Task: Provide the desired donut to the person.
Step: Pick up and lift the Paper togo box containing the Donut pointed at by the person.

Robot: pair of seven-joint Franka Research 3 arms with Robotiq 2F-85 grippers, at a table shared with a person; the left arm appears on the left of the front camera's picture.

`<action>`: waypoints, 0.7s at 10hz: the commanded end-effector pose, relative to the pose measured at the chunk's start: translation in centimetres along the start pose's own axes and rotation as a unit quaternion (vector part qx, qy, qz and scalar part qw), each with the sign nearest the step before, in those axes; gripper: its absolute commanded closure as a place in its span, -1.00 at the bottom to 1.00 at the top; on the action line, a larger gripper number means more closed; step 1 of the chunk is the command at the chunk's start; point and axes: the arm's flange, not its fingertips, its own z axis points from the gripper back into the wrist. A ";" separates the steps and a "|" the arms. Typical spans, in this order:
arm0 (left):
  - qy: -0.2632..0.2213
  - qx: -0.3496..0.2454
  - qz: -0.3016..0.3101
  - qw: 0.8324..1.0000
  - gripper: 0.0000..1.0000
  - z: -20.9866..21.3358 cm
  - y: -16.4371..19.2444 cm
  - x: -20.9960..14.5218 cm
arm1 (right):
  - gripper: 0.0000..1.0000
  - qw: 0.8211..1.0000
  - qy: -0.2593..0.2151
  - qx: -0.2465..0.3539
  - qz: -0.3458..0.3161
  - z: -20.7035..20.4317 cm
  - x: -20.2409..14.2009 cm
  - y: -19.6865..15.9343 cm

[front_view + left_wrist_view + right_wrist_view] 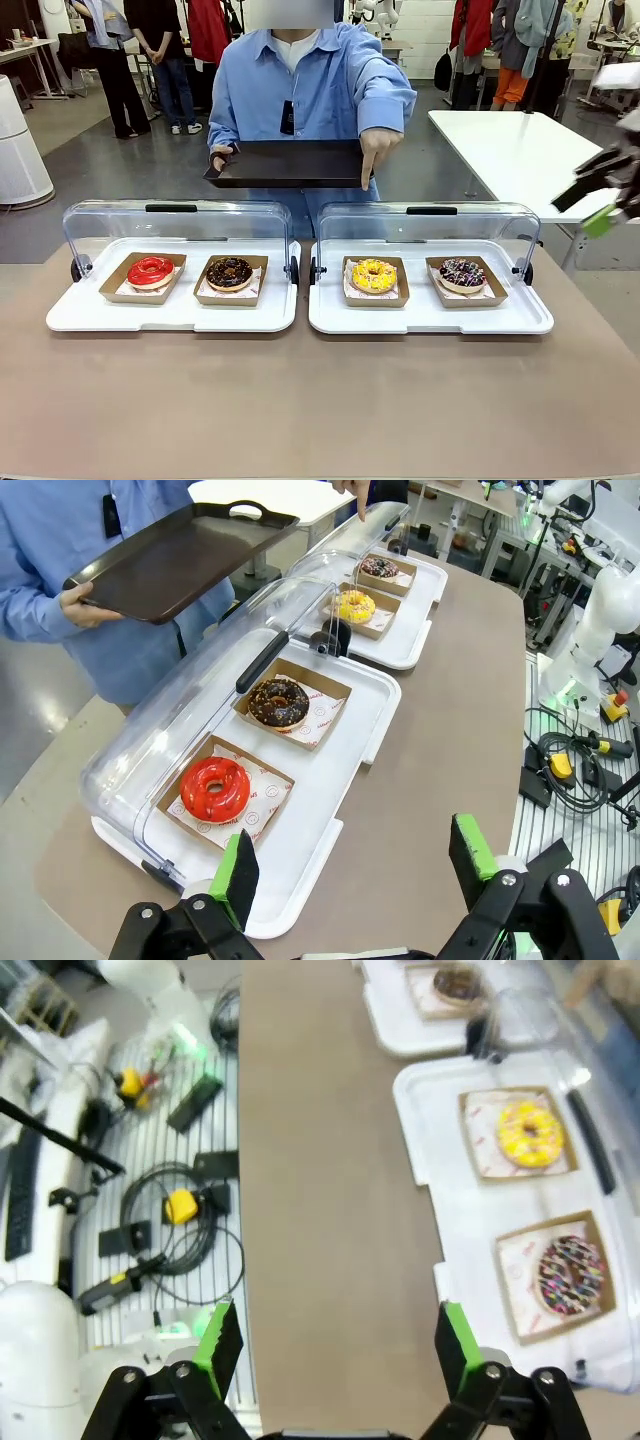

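Four donuts sit in paper boats on two white trays: red (150, 270), chocolate (230, 272), yellow (374, 275) and dark sprinkled (462, 272). Across the table the person (310, 80) holds a black serving tray (290, 163) in one hand. Their other hand's finger (368, 165) points down, in line with the yellow donut (355, 606). My left gripper (350, 870) is open and empty, near the table's edge beside the red donut (214, 787). My right gripper (598, 195) hovers open and empty off the table's right end, looking down on the yellow (530, 1132) and sprinkled (571, 1275) donuts.
Clear dome lids (175, 225) (430, 225) stand pushed back behind both white trays (170, 315) (430, 318). Bare brown tabletop (320, 400) lies on my side. A white table (520, 150) stands at the back right. Cables and tools (180, 1210) lie on the ribbed metal base along my side of the table.
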 end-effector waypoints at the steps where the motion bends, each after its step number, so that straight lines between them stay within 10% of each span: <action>1: -0.009 -0.002 -0.002 1.000 -1.00 0.1 0.1 0.1 | -1.00 0.996 0.088 0.007 0.008 -3.0 3.4 -1.1; 7: -0.009 -0.002 -0.002 1.000 -1.00 0.1 0.1 0.1 | -1.00 0.977 0.203 -0.062 0.020 -12.4 9.8 -4.5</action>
